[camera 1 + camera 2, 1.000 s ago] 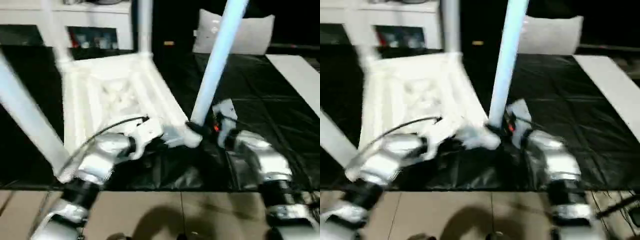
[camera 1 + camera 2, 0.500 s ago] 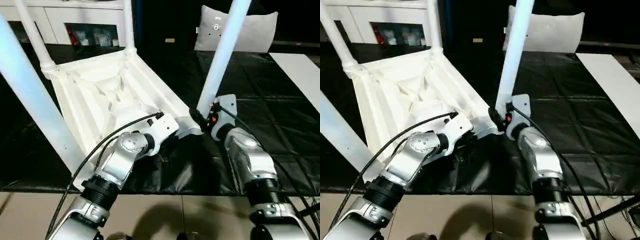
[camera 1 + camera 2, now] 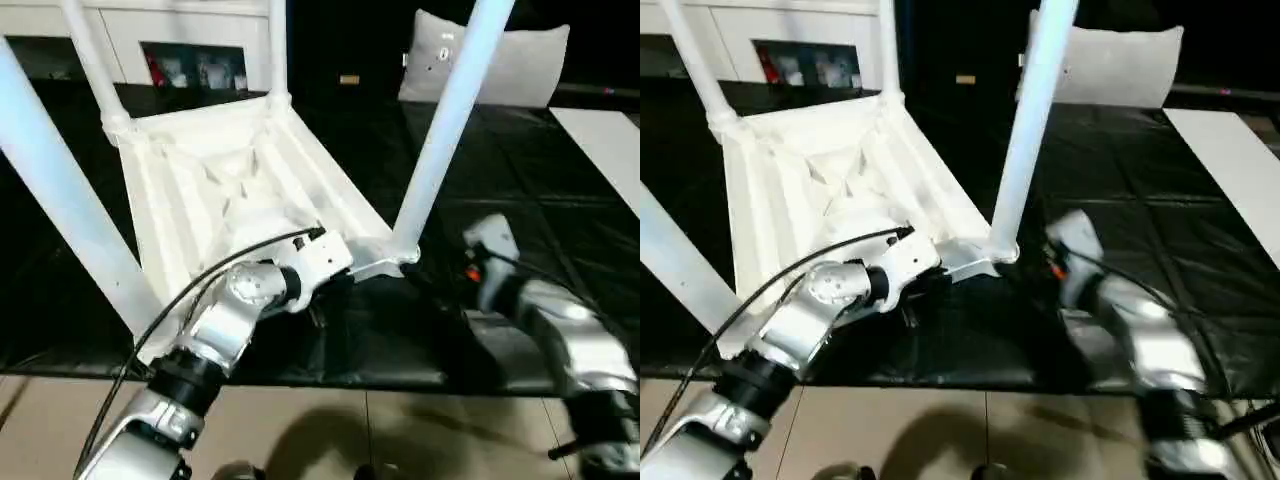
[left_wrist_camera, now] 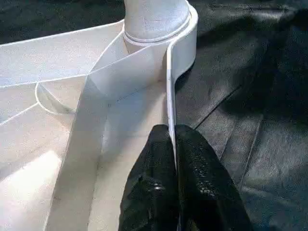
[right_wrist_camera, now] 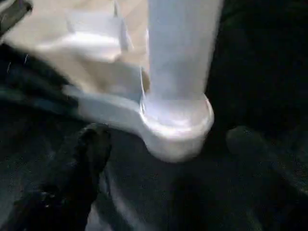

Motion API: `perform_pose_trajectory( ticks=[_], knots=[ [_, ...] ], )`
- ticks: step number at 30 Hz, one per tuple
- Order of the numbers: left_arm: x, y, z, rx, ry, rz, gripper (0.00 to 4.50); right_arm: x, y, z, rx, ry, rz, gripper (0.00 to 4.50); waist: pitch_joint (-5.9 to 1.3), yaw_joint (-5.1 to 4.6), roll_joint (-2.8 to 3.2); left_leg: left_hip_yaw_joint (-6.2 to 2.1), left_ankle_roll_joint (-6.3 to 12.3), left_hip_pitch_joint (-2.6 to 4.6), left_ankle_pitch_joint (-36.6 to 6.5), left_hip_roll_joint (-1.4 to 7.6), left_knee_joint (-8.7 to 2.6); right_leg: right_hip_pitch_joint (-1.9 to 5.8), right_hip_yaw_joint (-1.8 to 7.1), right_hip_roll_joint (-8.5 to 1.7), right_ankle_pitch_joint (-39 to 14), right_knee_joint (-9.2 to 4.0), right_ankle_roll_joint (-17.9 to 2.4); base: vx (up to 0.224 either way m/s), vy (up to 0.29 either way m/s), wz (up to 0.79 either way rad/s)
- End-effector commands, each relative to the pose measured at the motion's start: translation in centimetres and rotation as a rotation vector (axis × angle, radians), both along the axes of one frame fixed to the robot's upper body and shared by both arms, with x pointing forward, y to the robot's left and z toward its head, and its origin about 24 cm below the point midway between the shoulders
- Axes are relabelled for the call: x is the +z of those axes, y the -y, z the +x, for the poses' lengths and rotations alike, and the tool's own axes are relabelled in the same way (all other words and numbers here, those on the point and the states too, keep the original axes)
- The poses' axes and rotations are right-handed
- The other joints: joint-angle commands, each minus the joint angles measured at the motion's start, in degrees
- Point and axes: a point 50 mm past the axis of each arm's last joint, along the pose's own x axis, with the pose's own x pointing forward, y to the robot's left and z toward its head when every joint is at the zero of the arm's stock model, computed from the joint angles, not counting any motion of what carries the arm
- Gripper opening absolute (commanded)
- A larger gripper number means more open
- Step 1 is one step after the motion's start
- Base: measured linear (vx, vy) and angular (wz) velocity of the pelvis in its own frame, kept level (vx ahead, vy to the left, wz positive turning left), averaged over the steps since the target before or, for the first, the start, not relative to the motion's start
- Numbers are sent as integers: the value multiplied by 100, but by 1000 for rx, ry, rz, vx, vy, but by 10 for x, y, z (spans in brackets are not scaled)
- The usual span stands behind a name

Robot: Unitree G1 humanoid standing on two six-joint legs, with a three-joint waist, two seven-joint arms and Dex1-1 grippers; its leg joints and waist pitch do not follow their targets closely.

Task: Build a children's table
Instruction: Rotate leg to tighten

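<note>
The children's table lies upside down and tilted on the black mat, ribbed underside facing me, with its white legs pointing up. My left gripper is shut on the thin rim of the table top, close to the near right corner socket. The leg in that socket rises up and to the right. My right gripper stands open just right of that socket, apart from it, with one finger to the side of the leg's base.
The black mat covers the work table under the children's table. A white cabinet and a grey pillow stand at the back. A white panel lies at the far right. Tan floor runs along the near edge.
My right gripper has let go of the base of the near right leg, opened and drawn back to the right. The left gripper still holds the rim. The camera has shifted.
</note>
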Motion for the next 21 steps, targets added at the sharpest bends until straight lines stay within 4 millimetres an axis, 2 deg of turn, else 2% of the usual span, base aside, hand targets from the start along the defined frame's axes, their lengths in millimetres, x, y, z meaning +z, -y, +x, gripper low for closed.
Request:
perform_pose_trajectory(
  ticks=[1,3,5,8,9,11,12,15,16,18,20,21],
  knots=[
    [5,-9,4,-19,22,1,0,10,4,-2,27,36,11,445,-319,55,-81,-85,542,-11,-1201,248,-383,292,248,-407,-2374,-543,-733,0,0,0],
    [6,-13,2,-75,18,14,0,12,9,-4,42,44,0,445,-326,16,-92,-95,517,-24,-1231,254,-389,295,236,-400,-2403,-543,-727,0,0,0],
    [6,-15,1,-109,18,27,0,12,11,-5,49,46,-18,445,-354,1,-81,-97,510,-5,-1228,265,-379,285,233,-404,-2323,-536,-777,0,0,0],
    [5,-19,-3,-169,1,43,0,13,12,-7,90,32,-32,445,-395,33,-55,-75,577,13,-951,281,-347,300,248,-393,-1501,-441,-1122,0,0,0],
    [4,-21,-5,-219,-13,54,0,15,10,-8,144,19,-28,445,-392,48,-22,-79,603,10,-923,279,-343,305,249,-396,-1376,-426,-1170,0,0,0],
    [3,-24,-10,-289,-28,76,0,17,7,-10,227,20,-38,445,-419,62,-29,-79,683,3,-823,286,-327,327,245,-386,-1001,-377,-1279,0,0,0],
    [2,-27,-13,-338,-34,89,0,20,3,-8,275,23,-27,445,-427,78,-19,-74,705,21,-853,304,-325,325,243,-397,-885,-359,-1384,0,0,0],
    [2,-29,-18,-389,-48,93,0,23,-1,-4,322,20,-7,429,-432,115,-25,-64,647,32,-895,317,-327,329,245,-403,-949,-348,-1441,0,0,0],
    [2,-30,-19,-405,-52,92,0,23,-3,-2,336,19,-4,429,-429,146,-7,-58,606,40,-905,325,-328,320,244,-403,-974,-344,-1476,0,0,0],
    [3,-30,-22,-432,-61,89,0,23,-7,1,363,15,-1,398,-433,192,-14,-48,525,62,-941,339,-325,304,250,-410,-1006,-326,-1499,0,0,0],
    [4,-30,-24,-457,-64,94,0,22,-13,5,393,10,4,393,-443,227,-12,-51,483,63,-910,344,-326,312,249,-413,-978,-307,-1524,0,0,0],
    [2,-31,-25,-471,-65,102,0,20,-18,7,408,4,10,389,-451,254,-30,-47,468,66,-884,344,-321,312,249,-416,-967,-300,-1509,0,0,0]
  ],
)
